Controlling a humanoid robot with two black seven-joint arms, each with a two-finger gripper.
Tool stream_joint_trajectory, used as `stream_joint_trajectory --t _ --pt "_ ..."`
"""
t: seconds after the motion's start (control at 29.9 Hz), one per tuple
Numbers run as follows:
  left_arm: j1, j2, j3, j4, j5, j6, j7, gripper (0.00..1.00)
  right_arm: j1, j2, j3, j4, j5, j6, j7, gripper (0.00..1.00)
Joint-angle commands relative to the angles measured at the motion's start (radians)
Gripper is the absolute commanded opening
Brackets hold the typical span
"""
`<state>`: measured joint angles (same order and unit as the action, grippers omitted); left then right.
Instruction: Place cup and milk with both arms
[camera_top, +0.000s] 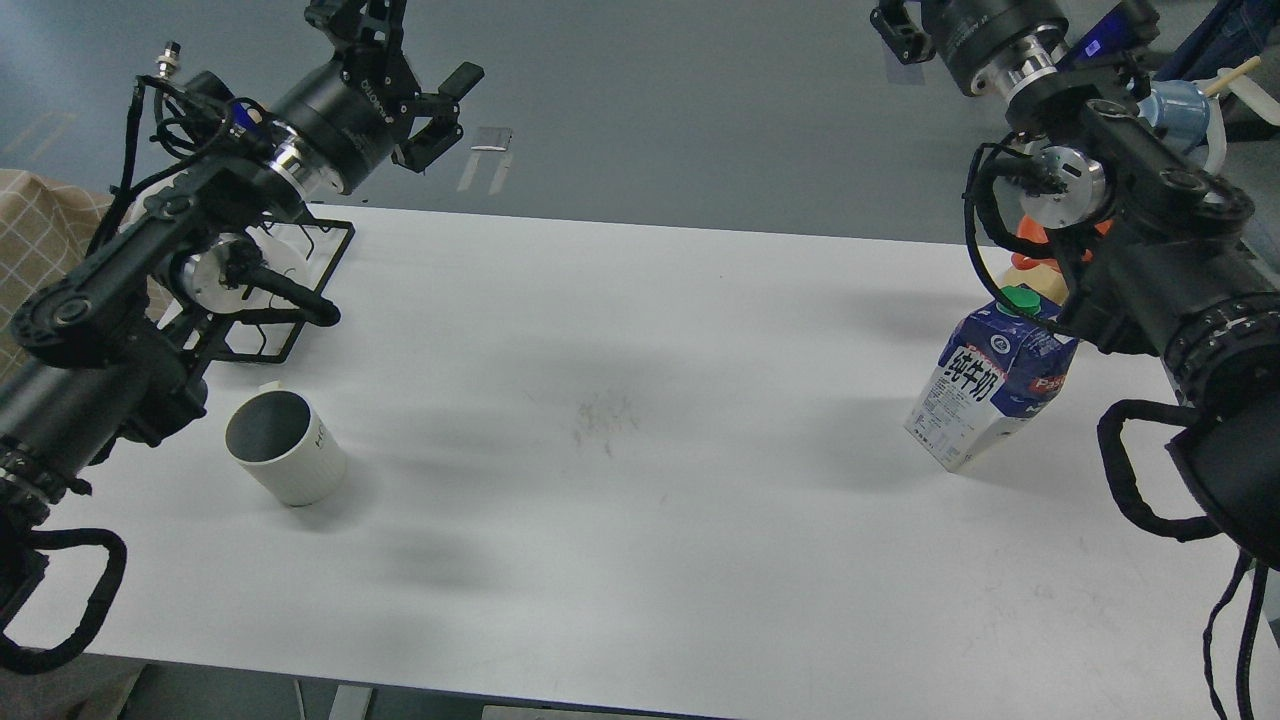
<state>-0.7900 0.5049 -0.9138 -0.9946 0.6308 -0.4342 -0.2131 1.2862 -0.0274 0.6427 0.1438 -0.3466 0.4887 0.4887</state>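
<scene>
Both items sit free on the surface (640, 420): cup (285, 447) near left, milk (995, 385) far right. Your left gripper (440, 105) hangs raised, fingers apart, empty. Right gripper (900, 30) is cropped, can't tell. Looks either placed already or untouched.

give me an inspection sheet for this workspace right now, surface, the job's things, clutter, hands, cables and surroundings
Surface: white table, faint dark scuffs near the middle.
Job's things: cup upright at front left, untouched; milk carton upright at right, green cap on, partly behind the right arm.
Clutter: black wire rack at back left; orange object behind the carton, mostly hidden.
Hands: left hand raised beyond the table's far edge, open, empty; right hand at the top edge, cropped, state unclear.
Cables: black cable loops hanging off both arms.
Surroundings: grey floor; checked cloth at far left.
</scene>
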Motion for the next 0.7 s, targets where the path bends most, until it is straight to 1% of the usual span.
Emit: stream_joint_trajectory --t 0.0,0.1,0.17,0.2,0.23,0.3,0.37,0.47,0.5,0.6,0.67 --pt "0.014 0.107 0.026 -0.081 0.121 -0.054 0.001 0.99 -0.001 -0.008 -0.006 0.011 -0.002 0.0 0.0 1.0" --pt "0.031 0.191 0.049 -0.16 0.184 -0.054 0.001 0.99 -0.002 -0.016 -0.043 0.017 -0.002 0.0 0.0 1.0" --pt "0.046 0.295 0.082 -0.243 0.251 -0.054 0.0 0.99 -0.011 -0.032 -0.089 0.04 0.0 0.0 0.0 1.0" --pt "0.052 0.322 0.09 -0.266 0.269 -0.054 0.0 0.99 -0.016 -0.037 -0.095 0.054 0.0 0.0 0.0 1.0" --pt "0.069 0.37 0.105 -0.315 0.297 -0.054 -0.002 0.99 -0.027 -0.057 -0.101 0.095 -0.002 0.0 0.0 1.0" --pt "0.095 0.42 0.119 -0.361 0.323 -0.054 -0.002 0.99 -0.034 -0.089 -0.104 0.141 -0.003 0.0 0.0 1.0" --pt "0.141 0.49 0.141 -0.436 0.409 -0.054 -0.002 0.99 -0.048 -0.14 -0.141 0.207 -0.005 0.0 0.0 1.0" --pt "0.193 0.543 0.15 -0.49 0.503 -0.054 -0.006 0.99 -0.068 -0.206 -0.173 0.284 -0.005 0.0 0.0 1.0" --pt "0.221 0.569 0.153 -0.518 0.544 -0.054 -0.008 0.99 -0.082 -0.244 -0.179 0.337 -0.005 0.0 0.0 1.0" --pt "0.256 0.615 0.153 -0.551 0.645 -0.054 -0.014 0.99 -0.105 -0.311 -0.183 0.433 -0.006 0.0 0.0 1.0" --pt "0.264 0.623 0.153 -0.553 0.737 -0.054 -0.017 0.99 -0.119 -0.354 -0.183 0.49 -0.008 0.0 0.0 1.0"
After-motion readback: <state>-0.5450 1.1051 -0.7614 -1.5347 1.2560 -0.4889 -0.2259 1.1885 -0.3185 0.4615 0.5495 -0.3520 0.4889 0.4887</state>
